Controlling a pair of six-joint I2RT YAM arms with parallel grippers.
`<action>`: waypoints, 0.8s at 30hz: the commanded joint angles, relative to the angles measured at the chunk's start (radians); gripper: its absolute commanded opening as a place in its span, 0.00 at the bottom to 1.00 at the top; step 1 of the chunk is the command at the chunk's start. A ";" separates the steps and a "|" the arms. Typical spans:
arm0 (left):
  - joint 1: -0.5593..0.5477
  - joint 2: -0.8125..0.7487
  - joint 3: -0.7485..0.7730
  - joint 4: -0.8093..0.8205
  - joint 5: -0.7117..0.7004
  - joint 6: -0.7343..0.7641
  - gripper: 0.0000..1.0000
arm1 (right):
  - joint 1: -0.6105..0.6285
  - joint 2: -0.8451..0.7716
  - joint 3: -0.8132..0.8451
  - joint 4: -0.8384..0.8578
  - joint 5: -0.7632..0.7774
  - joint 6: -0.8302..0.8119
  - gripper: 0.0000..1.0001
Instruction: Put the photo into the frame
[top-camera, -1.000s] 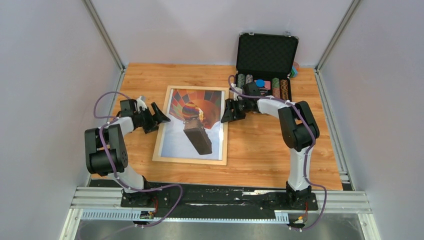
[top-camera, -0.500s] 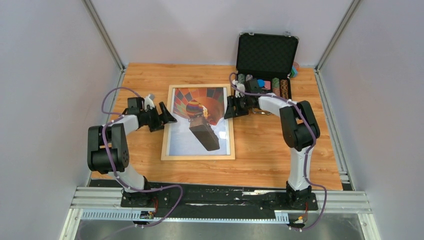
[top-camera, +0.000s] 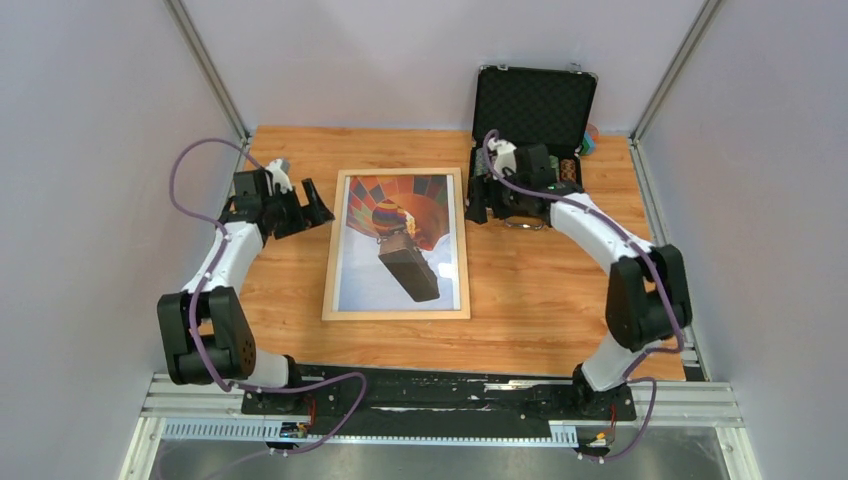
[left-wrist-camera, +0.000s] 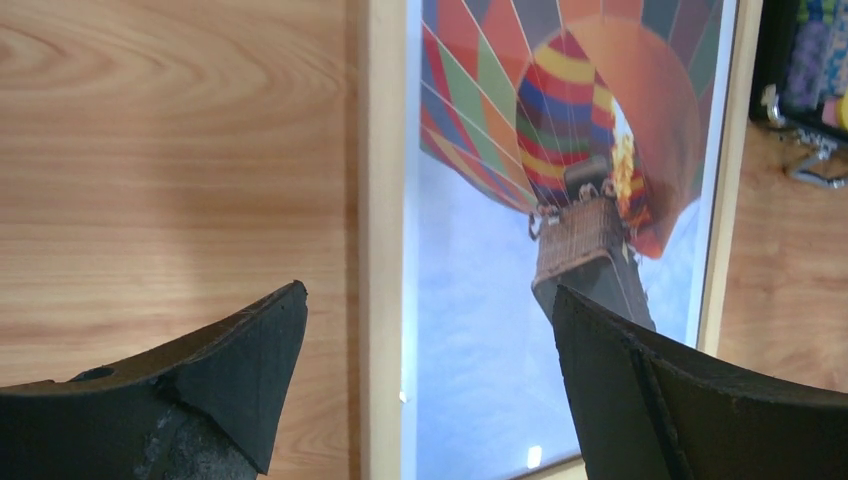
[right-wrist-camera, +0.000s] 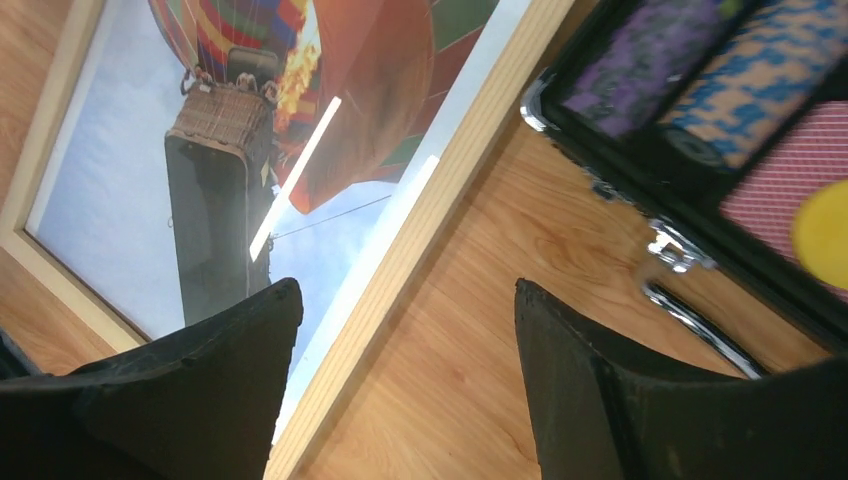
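Light-wood frame (top-camera: 396, 315) lies flat on the counter (top-camera: 540, 290), right between the two sets of fingers, and the photo (top-camera: 360, 275) sits inside its rails, balloon side up. Left fingers (top-camera: 312, 203) are spread wide and hold nothing. Right fingers (top-camera: 477, 205) are wide too, empty, just beside the frame's edge. The placing step looks all but done; what remains, by this reading, is a clean lift away without nudging the frame. Overhead shows all four rails around the print. The right wrist catches the glare streaks across it, and the chips (right-wrist-camera: 690, 40) in the black case (top-camera: 533, 100) close by.
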 joint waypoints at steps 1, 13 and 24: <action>0.055 -0.047 0.104 -0.112 -0.095 0.077 1.00 | -0.054 -0.184 -0.063 0.011 0.113 -0.020 0.79; 0.138 -0.208 0.155 -0.134 -0.239 0.117 1.00 | -0.281 -0.588 -0.289 0.039 0.179 -0.008 1.00; 0.151 -0.328 0.163 -0.164 -0.276 0.145 1.00 | -0.352 -0.807 -0.418 0.061 0.288 0.006 1.00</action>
